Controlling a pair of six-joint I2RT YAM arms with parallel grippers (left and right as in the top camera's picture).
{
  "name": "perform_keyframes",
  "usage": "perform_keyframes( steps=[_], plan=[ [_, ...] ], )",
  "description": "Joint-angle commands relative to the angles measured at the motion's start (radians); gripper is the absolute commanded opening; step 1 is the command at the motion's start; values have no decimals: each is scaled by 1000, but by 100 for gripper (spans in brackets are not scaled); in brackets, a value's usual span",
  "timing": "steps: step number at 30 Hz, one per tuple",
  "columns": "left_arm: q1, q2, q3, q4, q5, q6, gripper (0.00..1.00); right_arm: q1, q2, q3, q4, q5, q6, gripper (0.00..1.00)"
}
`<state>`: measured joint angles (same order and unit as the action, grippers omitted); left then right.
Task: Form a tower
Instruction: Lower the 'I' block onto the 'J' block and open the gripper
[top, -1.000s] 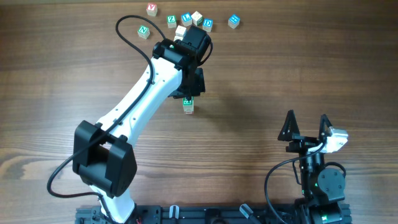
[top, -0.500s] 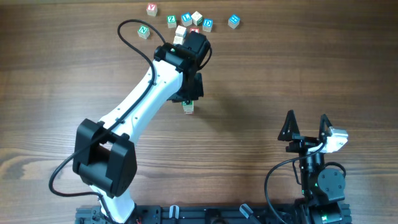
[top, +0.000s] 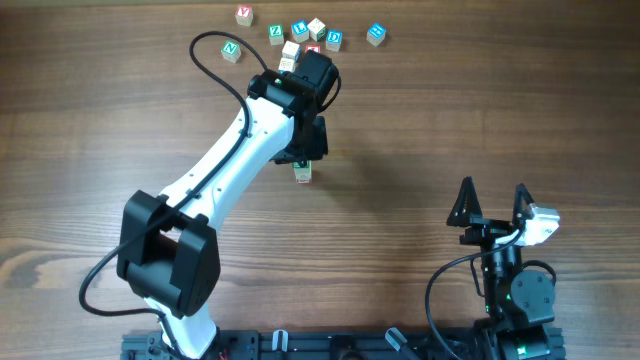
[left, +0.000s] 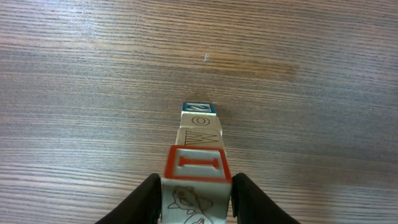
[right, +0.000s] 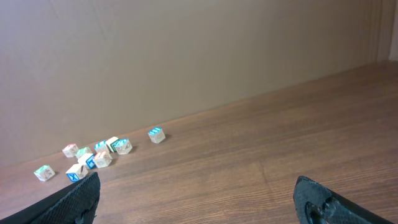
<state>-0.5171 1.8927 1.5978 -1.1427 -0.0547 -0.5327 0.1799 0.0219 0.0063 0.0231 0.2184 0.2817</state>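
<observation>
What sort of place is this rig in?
Probably a robotics lab bench rather than a home. A left arm and a right arm are mounted at one edge of a wood-grain table. Loose alphabet cubes serve as props, with a plain brown wall behind.

The tower (left: 198, 163) shows a red-framed cube, two pale ones, then a blue-edged one.

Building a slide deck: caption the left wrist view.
Left gripper flanks the red-lettered top cube of the tower on a wooden table.

top-down overhead, left wrist close over tower (left: 200, 134)
</observation>
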Motion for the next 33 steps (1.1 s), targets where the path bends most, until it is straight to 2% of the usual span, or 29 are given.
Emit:
perform_keyframes(
  steps=[1,6,16,22,33],
  plan=[
    [-3,4,-8,3,1,5,42,-4,-6,-1,5,10,-17,100],
    [-3,4,-8,7,2,5,44,-4,-6,-1,5,10,-17,100],
    [-3,4,-8,1,21,5,40,-4,-6,-1,5,10,-17,100],
    [-3,4,-8,-2,43,5,47,-4,-6,-1,5,10,-17,100],
    [-3,4,-8,-21,51,4,47,-4,-6,-1,5,10,-17,100]
  ],
)
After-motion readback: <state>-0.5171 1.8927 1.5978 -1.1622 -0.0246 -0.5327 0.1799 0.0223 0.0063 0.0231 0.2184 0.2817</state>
